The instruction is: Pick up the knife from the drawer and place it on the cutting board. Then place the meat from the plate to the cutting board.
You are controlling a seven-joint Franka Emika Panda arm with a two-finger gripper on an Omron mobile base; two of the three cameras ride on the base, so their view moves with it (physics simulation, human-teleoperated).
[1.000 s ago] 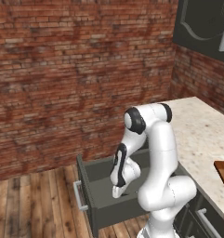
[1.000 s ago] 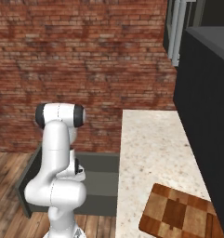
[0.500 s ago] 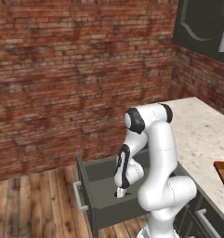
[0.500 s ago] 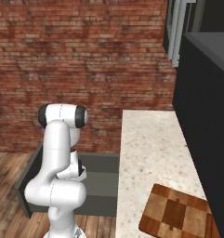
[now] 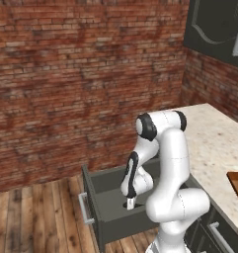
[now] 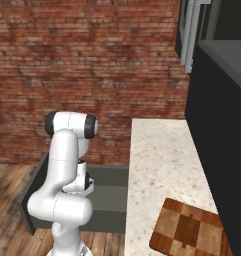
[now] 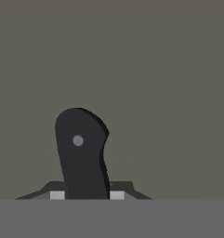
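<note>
The two-finger claw [image 5: 130, 204] is seen lowered into the open drawer, its small light fingertips [image 7: 57, 195] clenched on either side of the black handle of the kitchen knife [image 7: 81, 155]. In the hand view the handle, rounded at its end and marked by a single grey rivet, rises from between the tips against the plain grey-green floor of the drawer; the blade is hidden from this camera, so its direction cannot be told.

In the left base view the claw is carried by the white arm with dark joints [image 5: 162, 163], which is folded over and pointed down into the deep, wide dark grey-green box drawer [image 5: 110, 195]. The drawer is pulled well out from the cabinet run, and a silver bar handle [image 5: 84, 209] is fixed across its plain front. The knife itself is seen only as a small dark shape at the fingertips in this view.

Beside the drawer, a pale speckled stone counter [image 6: 159, 160] is laid over the cabinets. On it, toward the near end, a rectangular brown wooden cutting board with a checker pattern of lighter and darker blocks [image 6: 189, 230] is lying flat, well apart from the drawer. A red brick wall [image 5: 86, 74] is seen behind, and wooden plank flooring [image 5: 36, 212] below the drawer.
</note>
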